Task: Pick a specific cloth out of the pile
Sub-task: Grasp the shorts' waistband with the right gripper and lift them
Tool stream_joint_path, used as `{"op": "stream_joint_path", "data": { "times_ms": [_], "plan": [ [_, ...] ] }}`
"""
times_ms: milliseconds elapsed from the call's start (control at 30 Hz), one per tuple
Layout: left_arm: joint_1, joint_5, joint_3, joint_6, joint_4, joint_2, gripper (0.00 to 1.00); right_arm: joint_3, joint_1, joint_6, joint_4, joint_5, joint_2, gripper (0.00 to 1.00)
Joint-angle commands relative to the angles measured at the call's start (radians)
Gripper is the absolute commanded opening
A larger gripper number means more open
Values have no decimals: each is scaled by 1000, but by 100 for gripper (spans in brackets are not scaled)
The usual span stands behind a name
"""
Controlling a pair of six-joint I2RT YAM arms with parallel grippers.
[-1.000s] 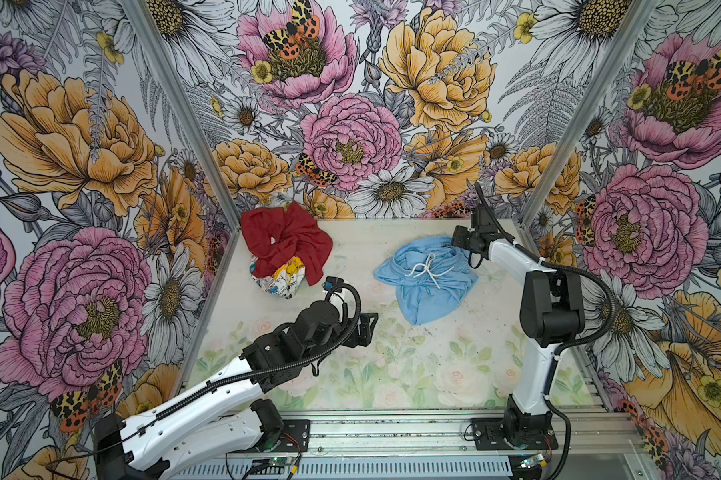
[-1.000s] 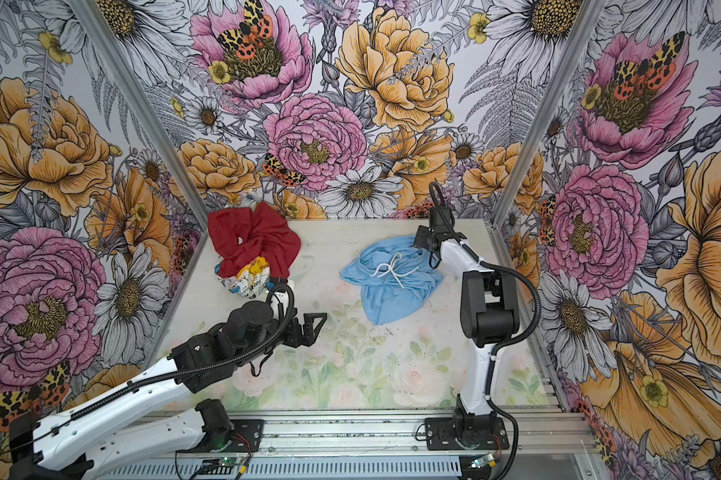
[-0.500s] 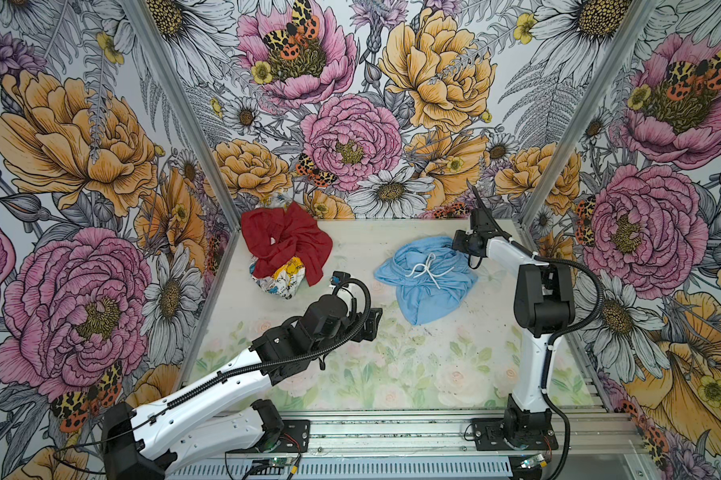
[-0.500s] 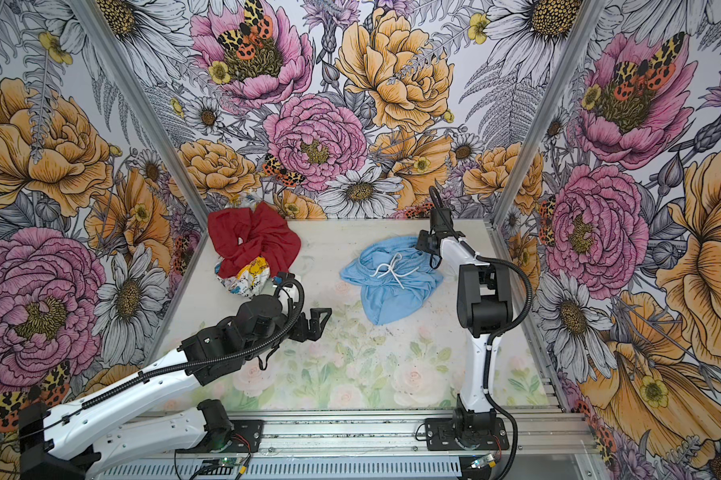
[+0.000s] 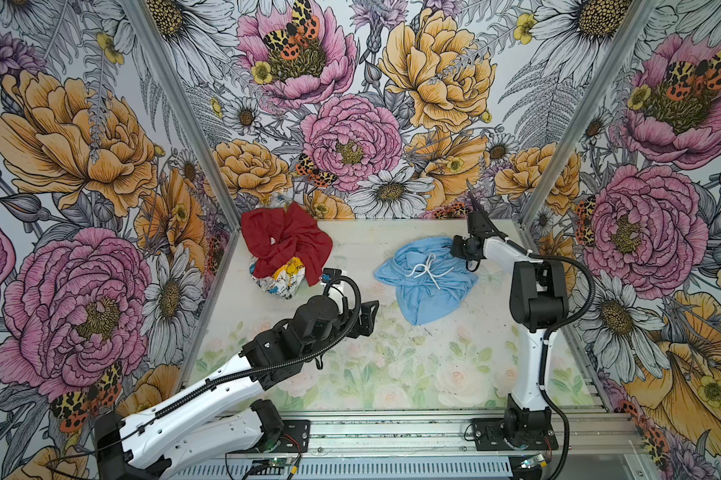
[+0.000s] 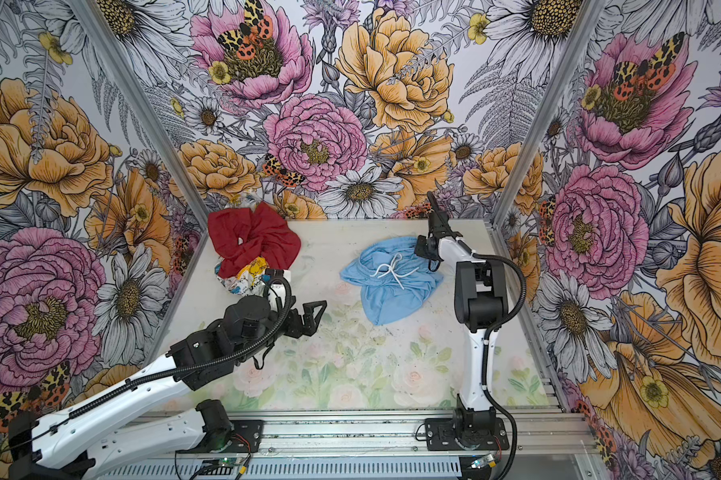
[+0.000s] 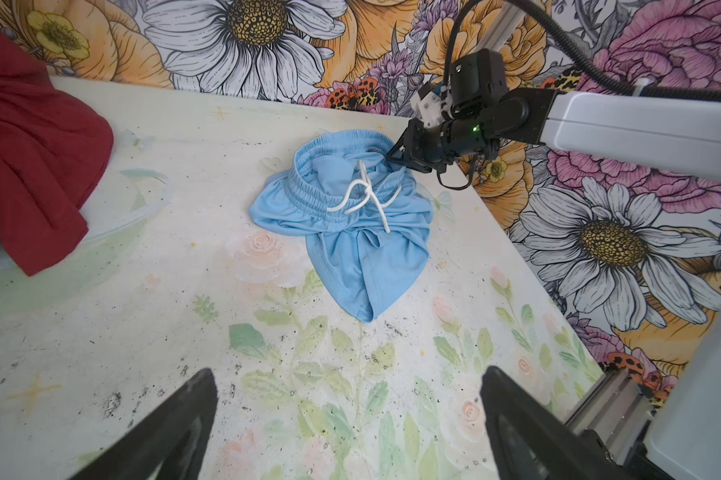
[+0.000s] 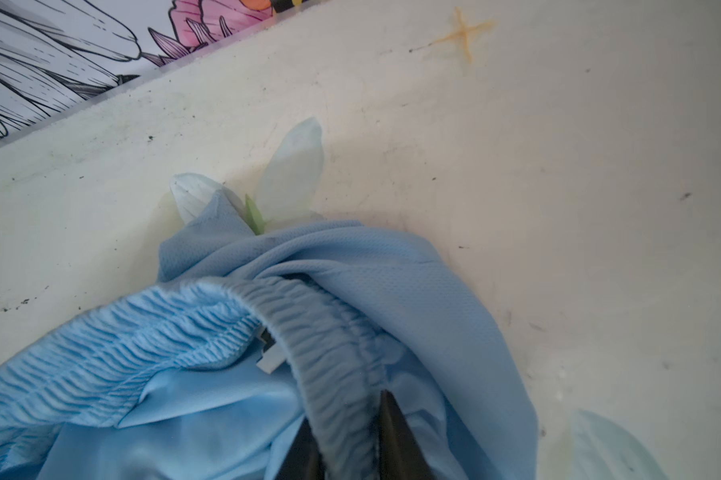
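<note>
Jaws of the right gripper [image 8: 346, 413]: closed on the cloth [image 8: 151, 345]. In the right wrist view we see its two black fingers [image 8: 394, 440] pinching the gathered elastic waistband, one on each side. Cloth: light blue, crumpled, lying on the table [image 5: 392, 374] toward its far right part. In both top views we find the right gripper at the cloth's far right edge, near the back corner. We cannot tell whether the pinched edge is off the table. Drawstring [image 5: 428, 269]: white, knotted, lying loose across the waistband on top of the cloth. Jaws of the left gripper [image 7: 349, 374]: wide apart, with nothing between them. In the left wrist view we look past both fingers at bare table, with the cloth beyond. Left gripper, position: in both top views we see it above the table, between the pile [image 5: 286, 257] and the cloth, touching neither. Pile: at the far left of the table, by the back wall, well apart from the cloth. Red cloth [image 5: 286, 239]: draped over the top of the pile. Printed cloth [image 5: 281, 280]: white with yellow and black, showing beneath the red cloth's near edge.
</note>
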Motion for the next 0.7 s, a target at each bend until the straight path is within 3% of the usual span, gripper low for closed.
{"op": "stream_joint_path", "data": {
  "times_ms": [0,167,333,400,567,667],
  "plan": [
    [-9,-29,-32,-15,46,-45,99,64,6,-6,-49,-30,-10,0],
    [2,-21,-3,46,21,-27,99,104,18,-26,-62,-27,-157,0],
    [26,7,48,102,8,9,99,313,17,-55,-167,-6,-276,0],
    [45,32,58,111,9,23,99,447,16,-85,-199,24,-292,0],
    [53,61,66,118,11,45,99,998,-9,-149,-362,154,-189,0],
    [51,57,48,117,14,40,99,1075,-20,-171,-318,241,-205,0]
  ]
}}
